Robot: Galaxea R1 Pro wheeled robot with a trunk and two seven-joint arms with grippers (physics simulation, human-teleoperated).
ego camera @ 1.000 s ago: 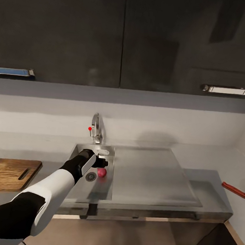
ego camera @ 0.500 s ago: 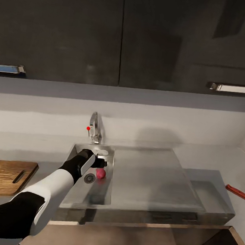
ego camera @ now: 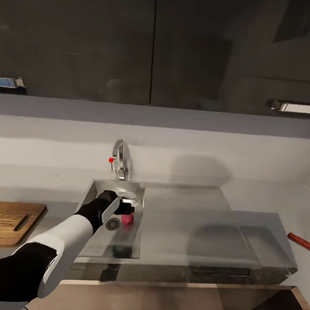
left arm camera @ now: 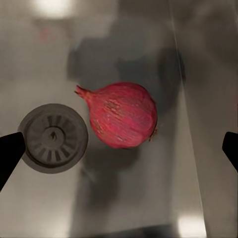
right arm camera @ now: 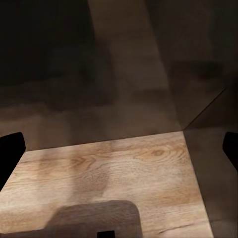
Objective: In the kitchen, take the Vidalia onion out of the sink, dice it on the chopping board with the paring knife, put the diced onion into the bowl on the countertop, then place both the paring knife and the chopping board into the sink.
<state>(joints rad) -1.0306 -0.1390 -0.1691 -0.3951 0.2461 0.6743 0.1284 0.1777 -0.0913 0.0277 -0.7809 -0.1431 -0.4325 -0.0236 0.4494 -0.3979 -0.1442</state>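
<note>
Left claw (left arm camera: 119,148) hangs spread wide over the Vidalia onion (left arm camera: 124,115), beside the drain (left arm camera: 52,137).

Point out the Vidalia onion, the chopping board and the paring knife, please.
Vidalia onion (left arm camera: 124,115): left wrist view, middle of the red bulb.
Chopping board (ego camera: 4,221): head view, bare wood beside its handle slot.
Paring knife (ego camera: 301,242): head view, its red handle.

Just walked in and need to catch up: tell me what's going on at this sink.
The robot's left gripper is reaching down into the sink, open, with the Vidalia onion lying below its fingertips beside the round drain. It has not closed on the onion yet. The chopping board waits on the countertop to the left, and the paring knife lies at the far right. The right gripper is open, low over a wooden floor.
</note>
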